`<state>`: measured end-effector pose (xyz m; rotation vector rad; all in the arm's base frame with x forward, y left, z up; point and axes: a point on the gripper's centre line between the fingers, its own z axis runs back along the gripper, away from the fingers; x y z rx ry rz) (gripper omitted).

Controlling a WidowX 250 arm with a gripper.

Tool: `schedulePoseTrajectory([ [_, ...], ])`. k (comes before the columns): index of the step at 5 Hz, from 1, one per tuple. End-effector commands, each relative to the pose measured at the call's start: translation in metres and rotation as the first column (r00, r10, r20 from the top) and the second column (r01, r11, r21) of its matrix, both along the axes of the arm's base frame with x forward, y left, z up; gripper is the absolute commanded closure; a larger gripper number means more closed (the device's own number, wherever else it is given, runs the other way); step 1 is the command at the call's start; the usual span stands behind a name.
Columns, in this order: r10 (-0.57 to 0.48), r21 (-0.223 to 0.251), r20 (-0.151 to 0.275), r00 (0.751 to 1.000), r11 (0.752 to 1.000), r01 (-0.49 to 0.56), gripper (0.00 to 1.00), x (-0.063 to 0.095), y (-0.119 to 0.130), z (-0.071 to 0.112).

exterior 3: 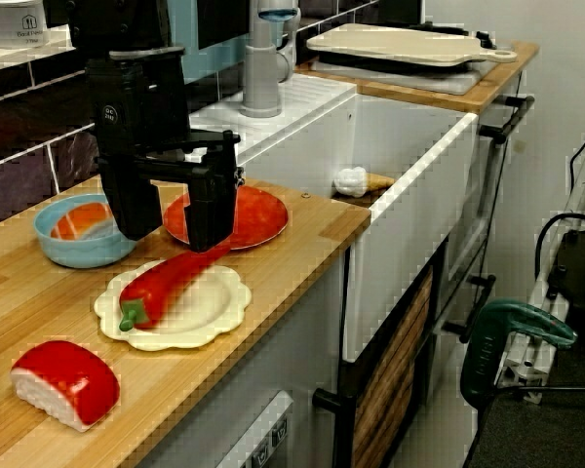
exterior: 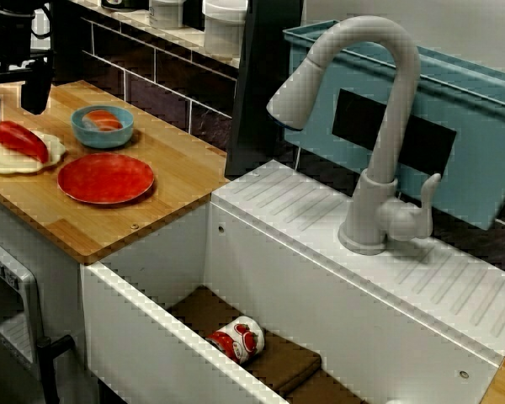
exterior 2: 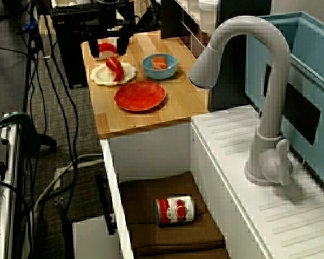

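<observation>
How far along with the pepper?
Done: the end effector is open and positioned over the red pepper. In hand: nothing; the pepper lies ungripped on the cream plate. Left: probably lowering, closing and lifting.

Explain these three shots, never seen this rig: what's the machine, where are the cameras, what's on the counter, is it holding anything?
It is one black robot arm ending in a two-fingered pincer. One view looks across the tap, one looks down along the sink, one sits close by the counter's end. On the wooden counter: a red pepper on a cream plate, a red plate, a blue bowl. A can lies in the sink. The pincer hangs open above the pepper, gripping nothing.
</observation>
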<state>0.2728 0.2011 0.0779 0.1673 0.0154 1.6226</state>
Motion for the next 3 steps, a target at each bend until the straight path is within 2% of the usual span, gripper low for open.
schedulePoseTrajectory([
  [1, 0.064, 0.045, 0.083, 0.995, 0.997, -0.068, 0.00, 0.006, 0.006, 0.005],
  [2, 0.129, 0.042, 0.120, 0.984, 0.990, -0.135, 0.00, 0.004, 0.009, -0.003],
  [3, 0.150, 0.050, 0.105, 0.983, 0.986, -0.156, 0.00, 0.007, 0.010, -0.010],
])
